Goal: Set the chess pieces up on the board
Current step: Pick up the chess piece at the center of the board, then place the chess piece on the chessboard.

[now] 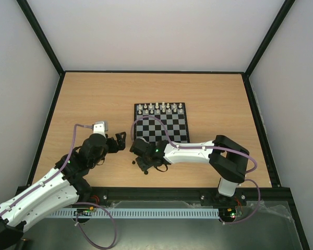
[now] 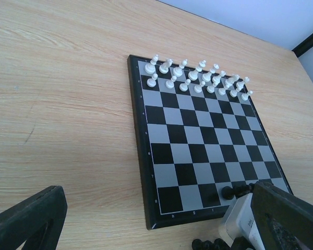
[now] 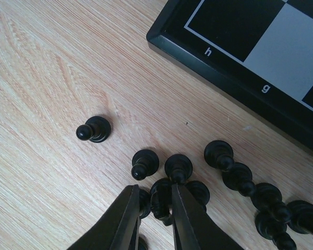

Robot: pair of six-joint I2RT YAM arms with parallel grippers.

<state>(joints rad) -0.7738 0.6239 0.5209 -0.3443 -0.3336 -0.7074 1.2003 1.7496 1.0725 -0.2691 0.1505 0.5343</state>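
Board (image 2: pixel 195 151): white pieces (image 2: pixel 198 75) ranked along the far edge; one black piece, perhaps two, on the near rank.
Chess pieces (image 3: pixel 240 179): most black ones clustered on the table (image 3: pixel 52 78) just off the board's near edge.
Right end effector (image 3: pixel 155 191): fingers narrowed around one clustered piece; firm grip cannot be told.
Left end effector (image 1: pixel 119 140): wide open, empty.
Progress, judged: about half done.

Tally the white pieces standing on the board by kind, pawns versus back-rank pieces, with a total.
White pawns: 8
White back-rank pieces: 8
Total: 16, filling the two far rows of the board.
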